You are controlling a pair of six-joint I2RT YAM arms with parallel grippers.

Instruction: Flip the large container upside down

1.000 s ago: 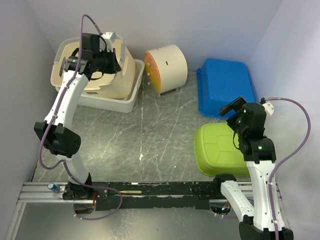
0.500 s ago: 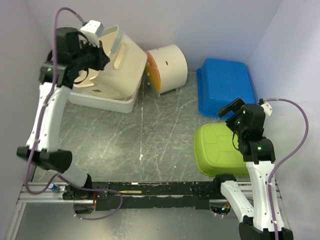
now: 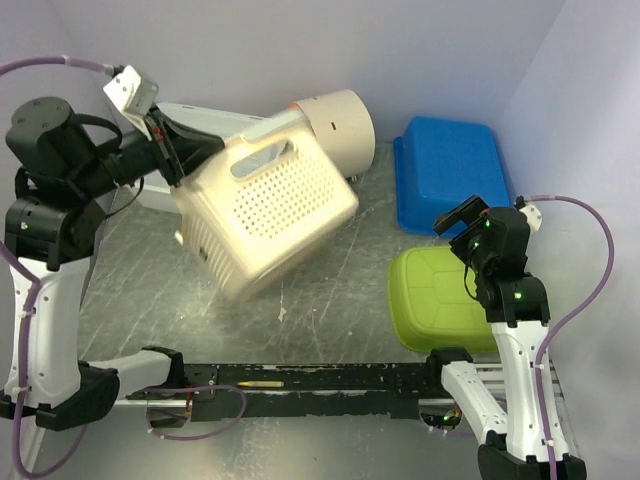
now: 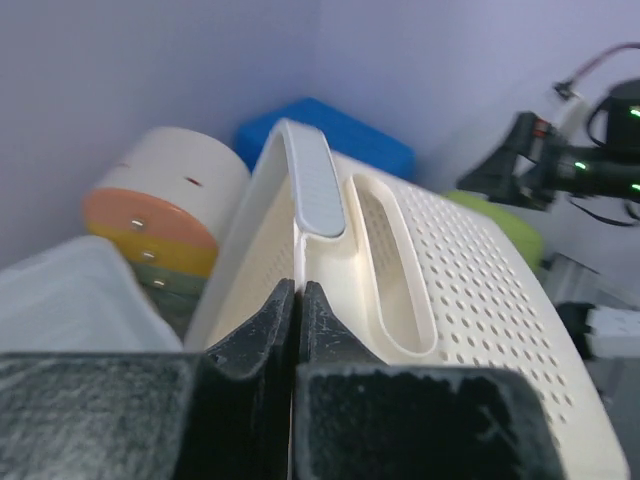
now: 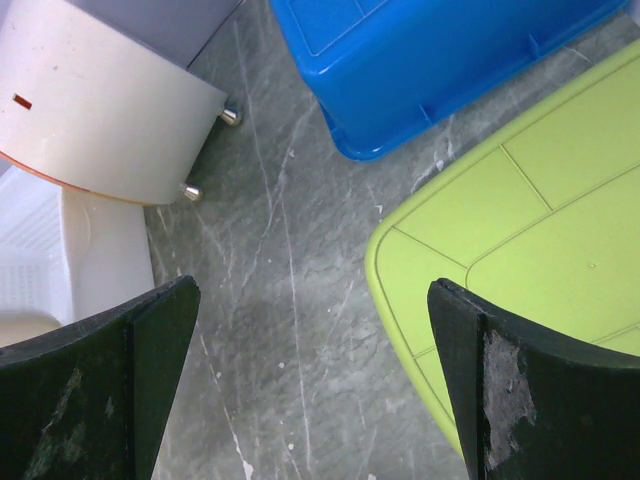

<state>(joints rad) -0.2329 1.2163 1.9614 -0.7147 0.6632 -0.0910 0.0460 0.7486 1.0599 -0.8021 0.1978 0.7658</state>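
The large container, a cream perforated basket [image 3: 270, 215] with slot handles, hangs tilted on its side above the left middle of the table. My left gripper [image 3: 165, 150] is shut on its rim beside a handle; in the left wrist view the black fingers [image 4: 298, 290] pinch the thin rim edge and the basket's dotted wall [image 4: 470, 300] stretches away. My right gripper [image 3: 462, 222] stands open above the front edge of the blue bin, its fingers wide apart [image 5: 310, 300] with nothing between them.
A white tub [image 3: 140, 195] sits at the back left, half hidden by the basket. A cream cylinder with an orange face [image 3: 335, 120] lies at the back. A blue bin [image 3: 450, 165] and a green bin [image 3: 440, 300] lie upside down on the right.
The left arm has lifted the basket out of the white tub and swung it forward and rightward, tipping it onto its side in the air. The right arm has not moved.
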